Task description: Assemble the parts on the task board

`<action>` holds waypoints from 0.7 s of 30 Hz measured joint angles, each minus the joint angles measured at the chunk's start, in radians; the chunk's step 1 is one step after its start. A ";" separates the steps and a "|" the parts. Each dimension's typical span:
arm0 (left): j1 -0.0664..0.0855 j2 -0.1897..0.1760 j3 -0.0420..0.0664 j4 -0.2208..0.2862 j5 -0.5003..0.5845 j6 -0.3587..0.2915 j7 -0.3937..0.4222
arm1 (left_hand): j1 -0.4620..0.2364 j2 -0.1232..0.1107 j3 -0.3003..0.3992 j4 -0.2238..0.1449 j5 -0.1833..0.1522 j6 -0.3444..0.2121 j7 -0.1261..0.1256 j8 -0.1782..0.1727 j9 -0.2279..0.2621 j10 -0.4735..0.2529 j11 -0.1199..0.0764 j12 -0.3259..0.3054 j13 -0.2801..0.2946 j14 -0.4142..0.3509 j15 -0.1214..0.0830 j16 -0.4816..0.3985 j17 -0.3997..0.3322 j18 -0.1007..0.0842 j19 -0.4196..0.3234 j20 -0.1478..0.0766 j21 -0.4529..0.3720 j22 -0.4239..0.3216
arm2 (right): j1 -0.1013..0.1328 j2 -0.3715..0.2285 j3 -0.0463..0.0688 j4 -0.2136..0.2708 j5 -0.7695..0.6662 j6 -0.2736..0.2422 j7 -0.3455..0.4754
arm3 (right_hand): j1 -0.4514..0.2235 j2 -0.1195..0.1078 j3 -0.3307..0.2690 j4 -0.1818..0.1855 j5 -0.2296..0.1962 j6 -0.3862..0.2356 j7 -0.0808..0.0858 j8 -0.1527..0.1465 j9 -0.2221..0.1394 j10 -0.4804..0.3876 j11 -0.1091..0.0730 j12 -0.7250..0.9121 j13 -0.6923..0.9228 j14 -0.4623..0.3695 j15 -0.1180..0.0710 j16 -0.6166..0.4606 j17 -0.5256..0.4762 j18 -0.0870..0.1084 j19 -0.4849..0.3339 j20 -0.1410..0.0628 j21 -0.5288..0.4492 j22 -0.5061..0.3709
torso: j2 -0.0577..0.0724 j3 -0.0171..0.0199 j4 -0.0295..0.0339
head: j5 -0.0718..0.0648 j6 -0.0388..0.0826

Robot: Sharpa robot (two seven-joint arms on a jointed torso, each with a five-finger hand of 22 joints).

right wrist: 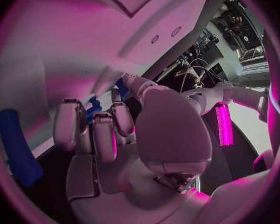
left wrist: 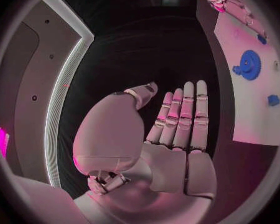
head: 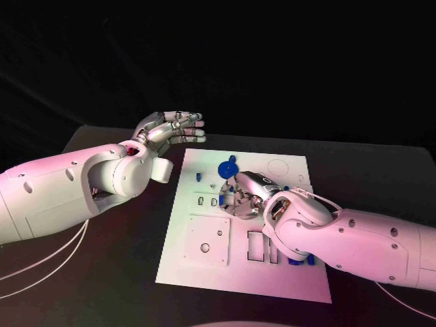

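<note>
At the left of the head view the robot's left hand [head: 171,127] hovers over the black counter [head: 100,272] just off the upper left corner of the white rectangular task board [head: 240,272], its silver fingers [left wrist: 185,112] stretched out side by side, apart from the thumb and holding nothing; it seems parked there to keep out of the way of the work on the plate. Its wrist view looks past the flat palm to the board's edge, where a blue toothed gear [left wrist: 249,63] lies on the white surface with a small blue block [left wrist: 273,100] near it. Moving right to the middle of the frame, the right hand [head: 246,196] is bent down above the board's centre, its fingers [right wrist: 105,134] curled in around a small blue part [right wrist: 93,109]. The same gear [head: 227,168] sits just above that hand in the head view. At lower right the white forearm [head: 365,242] reaches over the board beside its slots and partly hides the blue parts there, so how far assembly has gone cannot be judged.
</note>
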 measured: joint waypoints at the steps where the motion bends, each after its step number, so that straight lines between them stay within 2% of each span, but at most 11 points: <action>1: 0.000 0.000 0.000 0.000 0.000 0.000 0.000 | 0.000 0.000 0.000 0.000 0.000 0.000 0.000 0.000 0.000 0.000 0.000 0.000 0.000 0.000 0.000 0.000 0.000 0.000 0.000 0.000 0.000 0.000 | 0.000 0.000 0.000 0.000 0.000 0.000 0.000 | 0.000 0.000 0.000 0.000 0.000 0.000 0.000 0.000 0.000 0.000 0.000 0.000 0.000 0.000 0.000 0.000 0.000 0.000 0.000 0.000 0.000 0.000 | 0.000 0.0000 0.0000 | 0.000 0.000; 7: 0.000 0.000 0.000 0.000 0.000 0.000 0.000 | 0.000 0.000 0.000 0.000 0.000 0.000 0.000 0.000 0.000 0.000 0.000 0.000 0.000 0.000 0.000 0.000 0.000 0.000 0.000 0.000 0.000 0.000 | 0.000 -0.004 0.000 0.004 -0.002 -0.002 0.000 | -0.007 -0.007 -0.008 -0.002 0.000 -0.018 0.002 -0.006 -0.004 -0.011 0.001 -0.012 -0.008 0.000 0.007 -0.006 0.000 0.000 -0.004 0.004 -0.009 0.000 | 0.000 0.0002 0.0001 | 0.000 0.000; 13: 0.000 0.000 0.000 -0.002 0.000 0.000 -0.001 | 0.000 0.000 0.000 0.000 0.000 0.000 0.000 0.000 0.000 0.000 0.000 0.000 0.000 0.000 0.000 0.000 0.000 0.000 0.000 0.000 0.000 0.000 | -0.001 -0.021 -0.001 0.024 -0.007 -0.016 0.005 | -0.002 -0.011 -0.033 -0.007 0.000 -0.094 0.018 -0.041 -0.023 -0.036 0.018 -0.035 -0.033 -0.002 0.020 -0.010 0.000 0.000 -0.012 0.013 -0.025 -0.006 | 0.000 0.0006 -0.0001 | 0.000 0.001; 15: 0.000 -0.001 0.000 -0.003 -0.001 0.000 -0.002 | 0.000 0.000 0.000 0.000 0.000 -0.002 -0.002 -0.005 0.001 0.000 0.000 -0.006 0.001 0.001 -0.001 0.000 0.005 0.000 0.000 0.000 0.000 -0.001 | -0.001 -0.030 -0.001 0.038 -0.009 -0.024 0.008 | 0.005 -0.011 -0.065 -0.005 0.000 -0.128 0.027 -0.054 -0.034 -0.046 0.028 -0.041 -0.041 -0.002 0.027 -0.010 0.000 0.000 -0.010 0.025 -0.028 -0.007 | -0.001 0.0010 -0.0002 | 0.000 0.001; 16: 0.000 -0.001 0.000 -0.005 -0.002 0.000 -0.004 | 0.000 0.000 -0.003 0.003 0.000 -0.005 -0.005 -0.007 0.001 -0.003 -0.003 -0.006 0.001 0.019 -0.004 0.006 0.012 0.000 0.014 -0.002 0.006 0.001 | -0.001 -0.035 0.000 0.048 -0.009 -0.028 0.011 | 0.019 0.003 -0.097 0.000 0.004 -0.148 0.031 -0.060 -0.041 -0.052 0.033 -0.044 -0.046 -0.002 0.032 -0.014 0.000 0.000 -0.011 0.025 -0.031 -0.007 | -0.001 0.0015 -0.0008 | 0.000 0.002; 18: 0.000 -0.002 0.000 -0.010 -0.010 0.001 -0.009 | 0.000 0.000 -0.015 0.008 0.000 -0.005 -0.005 -0.007 0.004 -0.006 -0.006 -0.006 0.003 0.053 -0.012 0.031 0.030 0.000 0.040 -0.010 0.027 0.010 | 0.001 -0.052 0.002 0.073 -0.010 -0.039 0.019 | 0.048 0.016 -0.154 0.012 0.007 -0.166 0.038 -0.064 -0.051 -0.056 0.037 -0.045 -0.052 0.000 0.036 -0.014 0.000 0.000 -0.005 0.030 -0.031 -0.006 | -0.003 0.0021 -0.0015 | 0.000 0.004; 19: 0.000 -0.002 0.000 -0.014 -0.016 0.001 -0.013 | 0.000 0.000 -0.021 0.010 0.000 -0.005 -0.005 -0.007 0.005 -0.001 -0.010 -0.006 0.005 0.072 -0.018 0.049 0.041 0.000 0.055 -0.015 0.039 0.016 | 0.004 -0.060 0.003 0.085 -0.010 -0.044 0.023 | 0.055 0.019 -0.174 0.019 0.007 -0.167 0.038 -0.064 -0.054 -0.056 0.037 -0.045 -0.054 0.000 0.036 -0.014 0.000 0.000 -0.007 0.032 -0.031 -0.006 | -0.004 0.0021 -0.0018 | 0.000 0.004; 21: 0.000 -0.001 0.000 -0.023 -0.039 0.002 -0.023 | -0.002 -0.002 -0.036 0.021 0.000 -0.004 -0.005 -0.006 0.010 0.057 -0.029 0.026 0.021 0.141 -0.040 0.125 0.085 0.000 0.105 -0.036 0.086 0.037 | 0.013 -0.081 0.007 0.110 -0.006 -0.055 0.035 | 0.074 0.029 -0.210 0.039 0.007 -0.167 0.038 -0.064 -0.059 -0.056 0.037 -0.045 -0.058 0.000 0.036 -0.017 0.000 0.000 -0.011 0.036 -0.043 -0.011 | -0.007 0.0022 -0.0021 | -0.002 0.005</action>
